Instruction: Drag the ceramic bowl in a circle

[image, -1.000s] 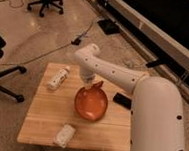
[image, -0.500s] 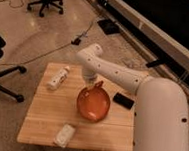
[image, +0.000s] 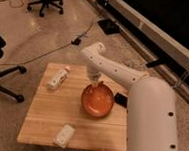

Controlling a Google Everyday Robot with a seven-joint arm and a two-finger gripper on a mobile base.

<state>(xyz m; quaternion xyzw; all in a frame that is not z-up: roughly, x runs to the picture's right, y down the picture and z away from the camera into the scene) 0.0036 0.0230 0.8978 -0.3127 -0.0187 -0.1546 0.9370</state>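
The step in hand looks like moving the held bowl about above the table, and doing it well means keeping a firm grip on the rim of the ceramic bowl [image: 97,100] and steering it in a smooth, tight loop over the right half of the worktop [image: 44,113], clear of that right edge and of the small dark object [image: 121,99] just beside the bowl. The hand [image: 95,82] sits at the bowl's far rim with its fingers fully closed, apparently pinching the rim, though the contact itself is hard to make out.
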